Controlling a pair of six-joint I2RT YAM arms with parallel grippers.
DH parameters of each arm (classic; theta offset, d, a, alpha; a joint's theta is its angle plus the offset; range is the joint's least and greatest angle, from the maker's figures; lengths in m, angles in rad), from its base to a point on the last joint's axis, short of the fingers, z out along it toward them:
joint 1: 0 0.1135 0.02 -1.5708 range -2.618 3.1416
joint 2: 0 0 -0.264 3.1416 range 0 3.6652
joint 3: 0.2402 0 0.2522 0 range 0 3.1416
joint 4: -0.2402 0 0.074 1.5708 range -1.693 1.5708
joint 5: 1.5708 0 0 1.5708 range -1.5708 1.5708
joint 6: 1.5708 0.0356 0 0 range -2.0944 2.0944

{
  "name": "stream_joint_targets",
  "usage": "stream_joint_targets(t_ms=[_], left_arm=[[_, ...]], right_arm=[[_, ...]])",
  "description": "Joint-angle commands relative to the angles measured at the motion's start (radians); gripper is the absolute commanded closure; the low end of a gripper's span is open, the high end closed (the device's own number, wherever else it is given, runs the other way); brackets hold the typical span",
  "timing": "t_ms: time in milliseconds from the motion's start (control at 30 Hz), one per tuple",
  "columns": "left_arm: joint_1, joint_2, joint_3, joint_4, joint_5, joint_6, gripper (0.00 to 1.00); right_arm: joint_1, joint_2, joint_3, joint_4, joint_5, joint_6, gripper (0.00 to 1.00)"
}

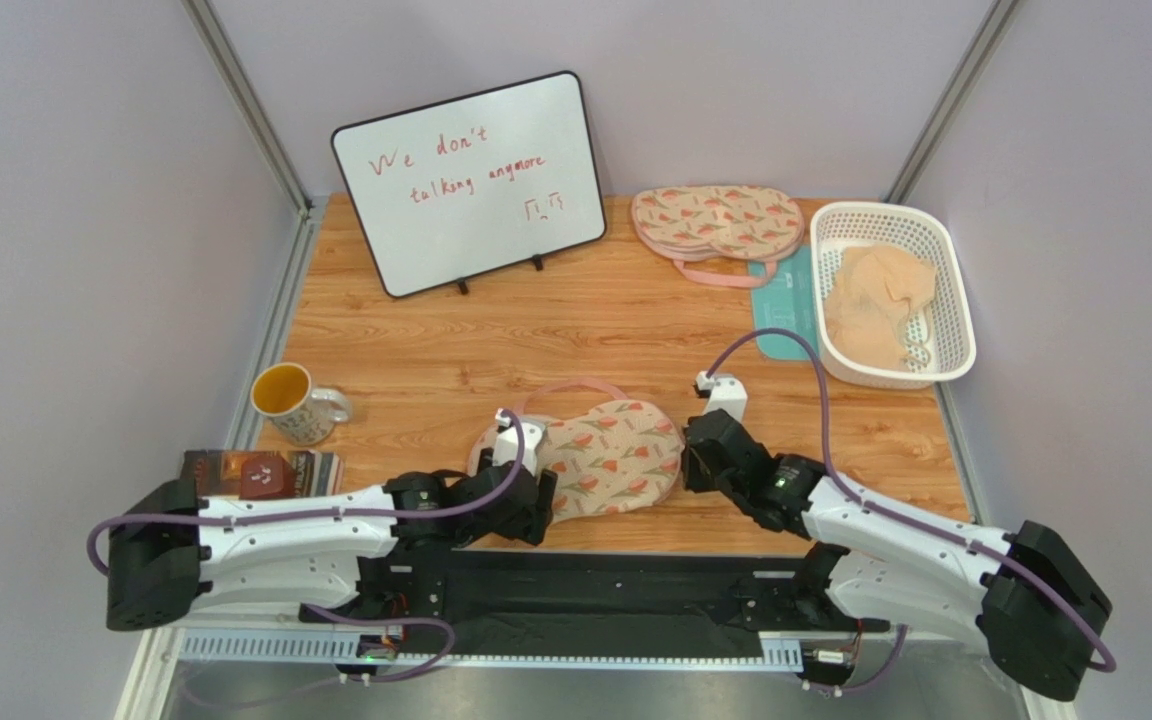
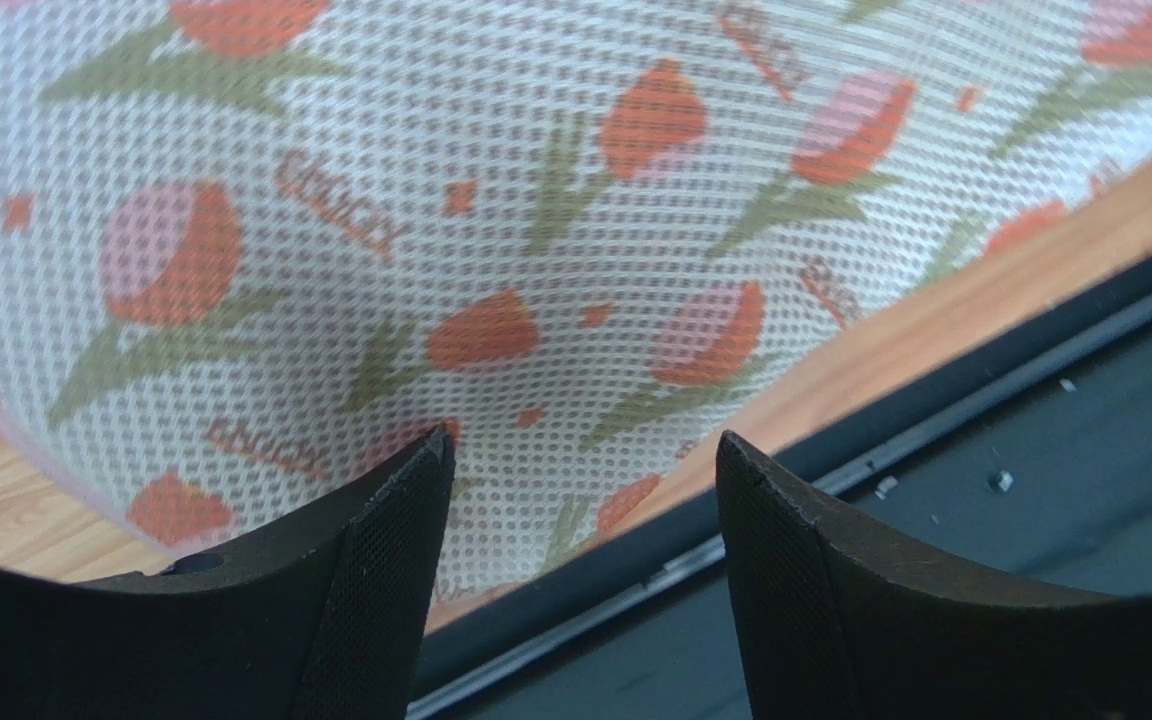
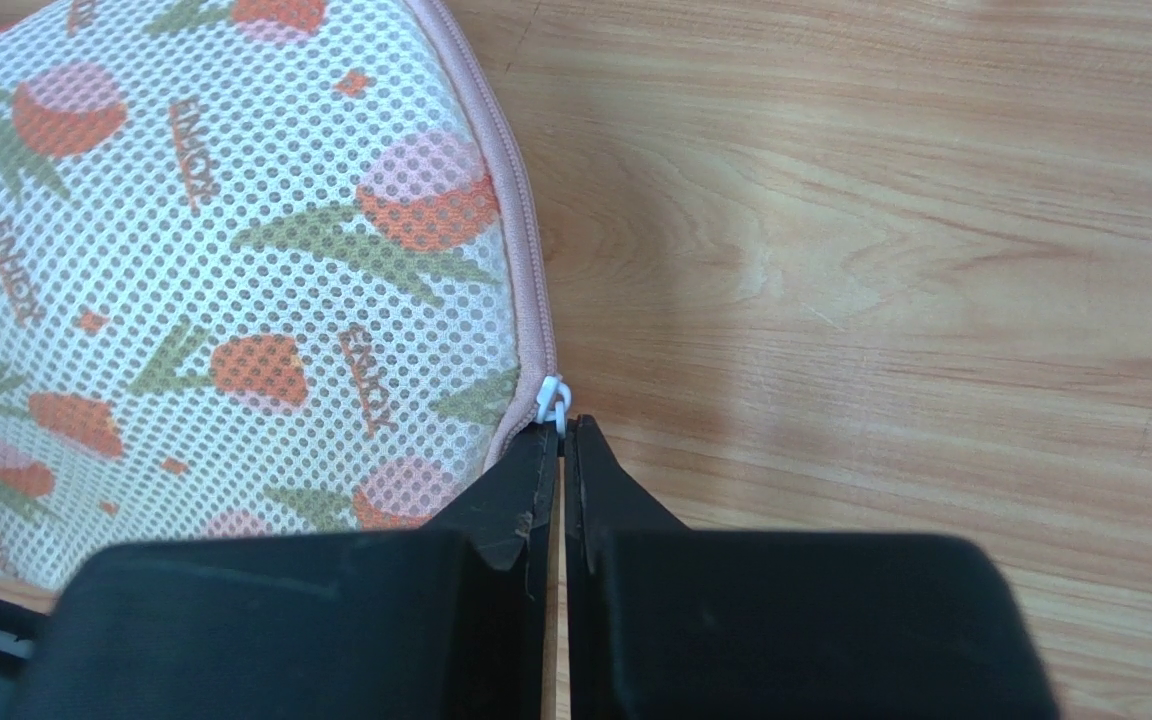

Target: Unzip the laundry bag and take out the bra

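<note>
Nearest the lens in the right wrist view, the right gripper has its black fingers pressed together, and a small white zipper pull sits right at their tips; whether it is pinched cannot be told. Only this view shows the pull and the pink zipped trim curving up the edge of the laundry bag. The left wrist view instead shows the left gripper with its fingers apart and nothing between them, the bag's rounded edge just beyond.

From above, the bag lies at the lower centre of the wooden table, between the two grippers. Its long axis runs across the frame, zipper end toward the right gripper, a pink loop strap arching on the far side. The fabric is padded cream mesh, dotted with holes, printed with orange-red tulips on green stems. At the upper right lie a matching pouch and a white slotted basket holding pale peach cloth.
</note>
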Motion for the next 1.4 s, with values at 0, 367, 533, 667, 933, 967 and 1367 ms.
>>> stream_joint_targets(t_ms=[0, 367, 533, 667, 933, 967, 1367], left_arm=[[0.060, -0.003, -0.008, 0.082, 0.027, 0.025, 0.28], [0.334, 0.141, 0.087, 0.173, 0.086, 0.252, 0.28], [0.399, 0.235, 0.214, 0.176, 0.082, 0.394, 0.27], [0.401, 0.287, 0.332, 0.127, 0.080, 0.465, 0.27], [0.266, 0.134, 0.273, 0.252, 0.282, 0.701, 0.21], [0.241, 0.103, 0.253, 0.274, 0.313, 0.745, 0.21], [-0.007, 0.262, 0.199, 0.498, 0.337, 0.786, 0.21]], right_arm=[[0.000, -0.052, -0.017, 0.000, 0.004, 0.028, 1.00], [0.055, -0.042, -0.071, 0.052, -0.063, 0.060, 1.00], [0.114, -0.059, -0.078, 0.057, -0.065, 0.088, 1.00], [0.138, -0.038, -0.059, 0.046, -0.065, 0.087, 1.00], [0.141, -0.072, -0.049, 0.051, -0.094, 0.087, 1.00], [0.141, -0.087, -0.048, 0.043, -0.094, 0.085, 1.00], [0.141, -0.107, -0.057, 0.028, -0.108, 0.084, 1.00]])
